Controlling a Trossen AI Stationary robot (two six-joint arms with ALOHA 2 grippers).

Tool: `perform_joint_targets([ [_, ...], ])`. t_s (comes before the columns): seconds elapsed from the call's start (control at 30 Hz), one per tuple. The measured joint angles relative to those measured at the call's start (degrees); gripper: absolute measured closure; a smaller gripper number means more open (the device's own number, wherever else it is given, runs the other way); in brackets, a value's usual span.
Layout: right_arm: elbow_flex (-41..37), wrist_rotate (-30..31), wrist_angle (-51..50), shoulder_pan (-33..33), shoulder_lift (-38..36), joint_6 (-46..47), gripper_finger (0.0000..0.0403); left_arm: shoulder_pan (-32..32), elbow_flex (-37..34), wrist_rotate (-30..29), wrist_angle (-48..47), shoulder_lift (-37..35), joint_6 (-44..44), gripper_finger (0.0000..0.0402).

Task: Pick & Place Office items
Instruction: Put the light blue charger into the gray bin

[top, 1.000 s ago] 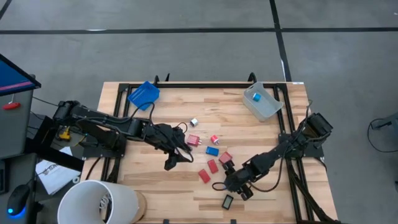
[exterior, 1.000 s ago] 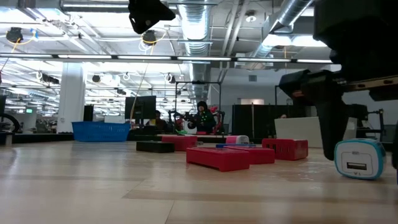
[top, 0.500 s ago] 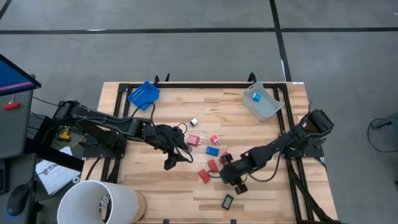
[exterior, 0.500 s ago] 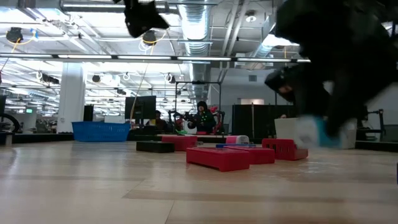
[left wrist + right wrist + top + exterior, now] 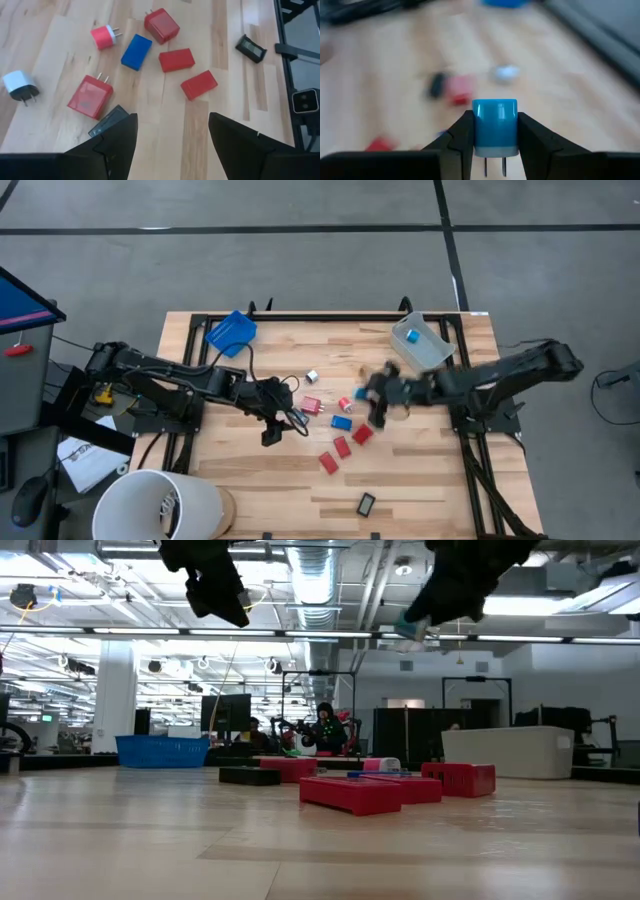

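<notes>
The office items lie scattered mid-table: red blocks [image 5: 342, 446], a blue block [image 5: 341, 421], a white plug [image 5: 312, 377] and a black rectangle [image 5: 366, 503] near the near edge. My right gripper [image 5: 380, 398] hangs above the table between the items and the clear bin [image 5: 420, 345], shut on a small cyan plug-in charger [image 5: 494, 117]. My left gripper [image 5: 272, 428] hovers open just left of the cluster. In its wrist view [image 5: 172, 120] the red blocks [image 5: 177, 59] and the blue block [image 5: 136, 51] lie ahead of it. My right gripper pinches the cyan charger by its two side faces [image 5: 479, 127], between the two fingers [image 5: 461, 136]. The cyan body fills the gap and its grey base and two prongs [image 5: 493, 166] point back toward the wrist. The charger is lifted clear of the table [image 5: 410, 628].
A blue tray [image 5: 231, 332] sits at the table's far left corner. The clear bin at the far right holds a blue piece [image 5: 411, 335]. A white bucket [image 5: 160, 505] stands off the near left corner. Bare wood lies along the near edge.
My right gripper has shut on the cyan charger that stood near the table's near edge. It has lifted the charger clear and swung up and toward the far edge, to a spot close to the clear bin. The other items have stayed put.
</notes>
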Motion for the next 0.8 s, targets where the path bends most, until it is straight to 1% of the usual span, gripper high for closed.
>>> perform_joint_targets([
  [0.1,0.24,3.06,-8.39,-7.27,-3.95,6.36,0.0295,0.94,0.00,-0.04,0.02,0.00,-0.46,0.0158],
  [0.23,0.77,3.16,-21.40,-18.33,-5.86,14.32,0.0295,2.42,0.00,-0.37,0.18,0.00,-0.71,0.0159],
  [0.4,0.81,2.72,-30.67,-30.91,-5.53,15.52,0.0295,4.14,0.00,-0.32,2.81,0.00,-0.83,0.0160],
  [0.5,0.81,1.80,-32.83,-37.96,-4.46,15.46,0.0295,4.77,0.00,-0.30,4.62,0.00,-0.83,0.0160],
  [0.6,0.84,-1.60,-32.64,-44.11,-2.84,13.92,0.0295,5.24,0.00,-0.27,5.69,0.00,-0.87,0.0160],
  [0.8,0.84,-7.51,-29.58,-52.56,1.52,13.38,0.0295,5.34,0.00,-0.44,6.56,0.00,-1.91,0.0160],
])
